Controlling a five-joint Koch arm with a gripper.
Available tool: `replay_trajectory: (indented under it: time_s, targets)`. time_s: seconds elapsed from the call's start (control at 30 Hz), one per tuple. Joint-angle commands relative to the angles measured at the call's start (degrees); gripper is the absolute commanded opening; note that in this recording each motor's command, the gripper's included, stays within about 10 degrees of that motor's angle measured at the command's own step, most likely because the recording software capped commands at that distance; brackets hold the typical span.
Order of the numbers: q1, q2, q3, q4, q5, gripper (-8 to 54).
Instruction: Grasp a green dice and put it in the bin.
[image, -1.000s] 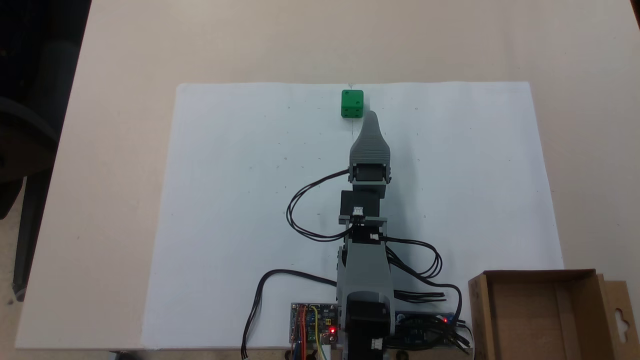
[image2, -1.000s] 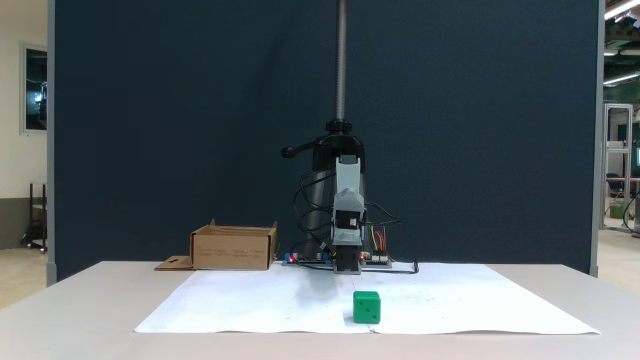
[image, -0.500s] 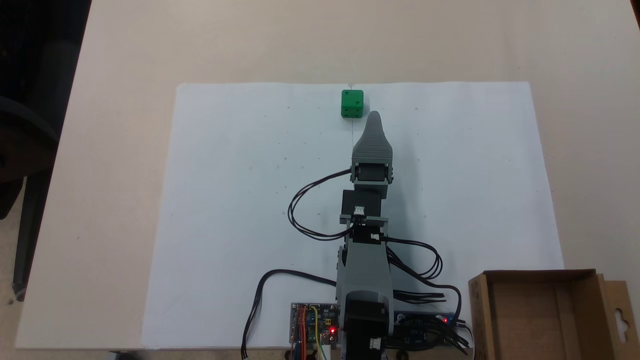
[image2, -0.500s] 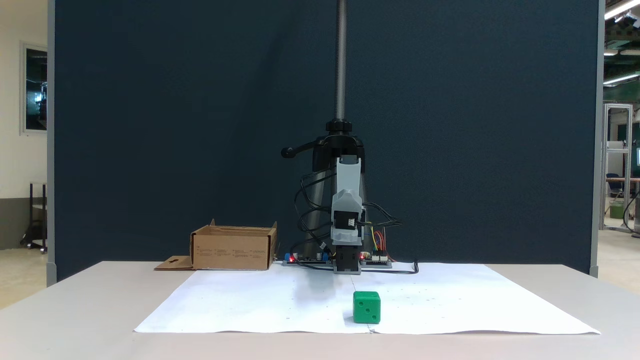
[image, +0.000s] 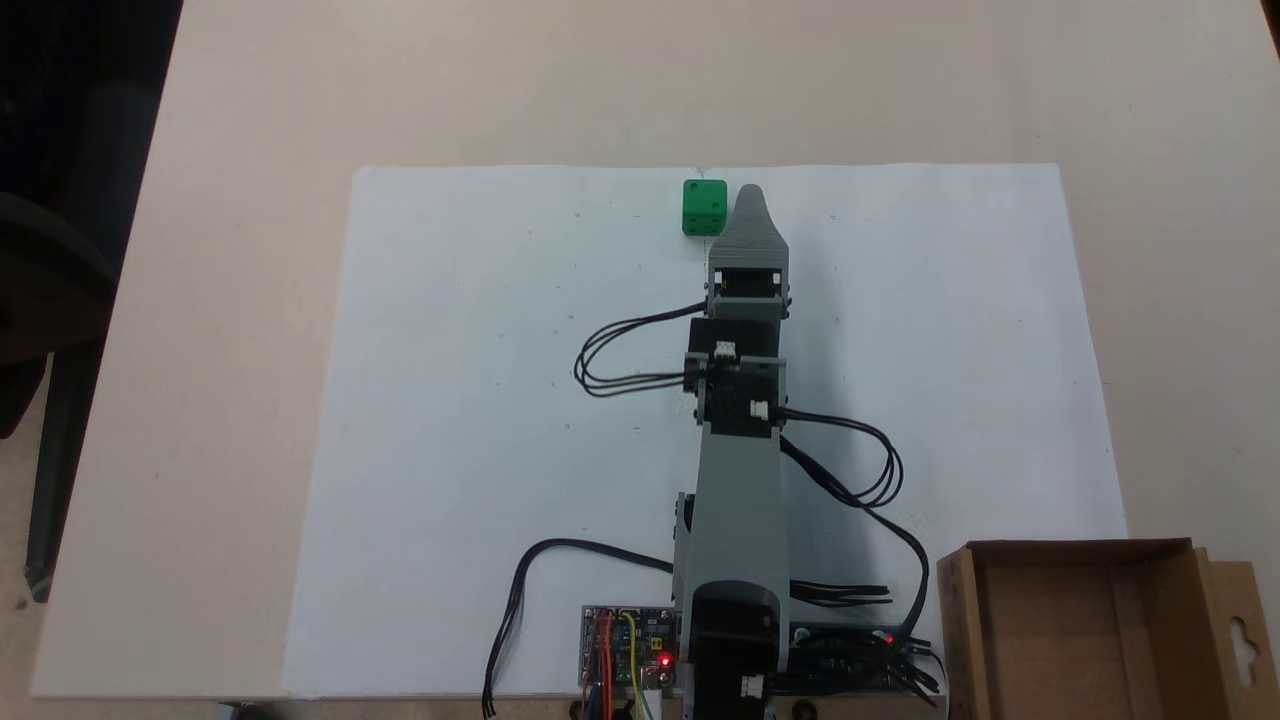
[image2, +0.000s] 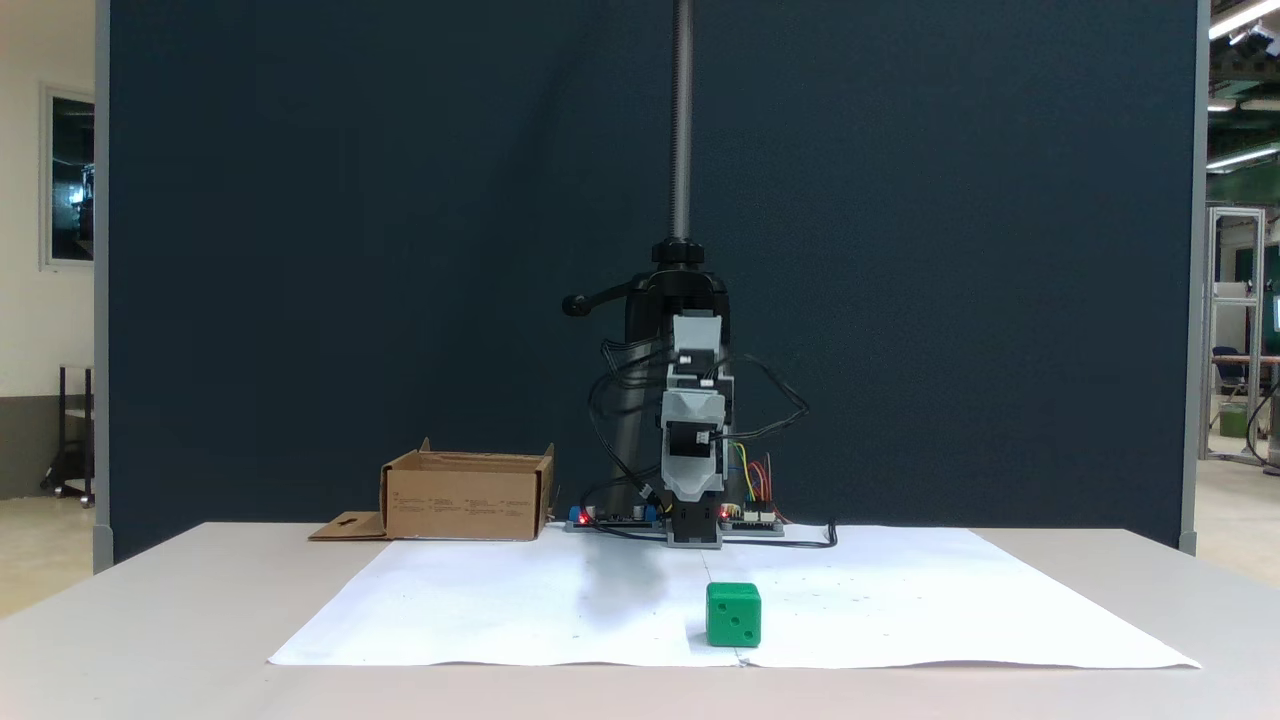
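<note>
Gripper (image: 750, 192) tip raised above the table, short of green dice (image: 704, 207).

**Paper, boards and backdrop**

A large white paper sheet (image: 480, 400) lies flat on the pale beige table (image: 250, 100). At its 6 o'clock edge sits a small circuit board (image: 625, 655) with coloured wires and a red light. A dark blue partition panel (image2: 350, 250) stands behind the table, with a vertical metal pole (image2: 682, 120) rising before it.
</note>
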Motion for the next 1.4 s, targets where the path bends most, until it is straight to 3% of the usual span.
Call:
replay_trajectory:
  time_s: [0.0,0.23,0.57,1.03,1.37]
  targets:
    - [0.2,4.7,-6.5,9.2,-0.4,42.7]
    - [-0.4,-4.6,-21.9,33.5,-0.1,42.6]
    - [-0.8,-28.2,-47.9,63.1,2.5,42.3]
    - [-3.9,-52.6,-77.6,77.1,8.0,42.1]
    - [-5.0,-64.5,-91.9,81.4,10.4,41.4]
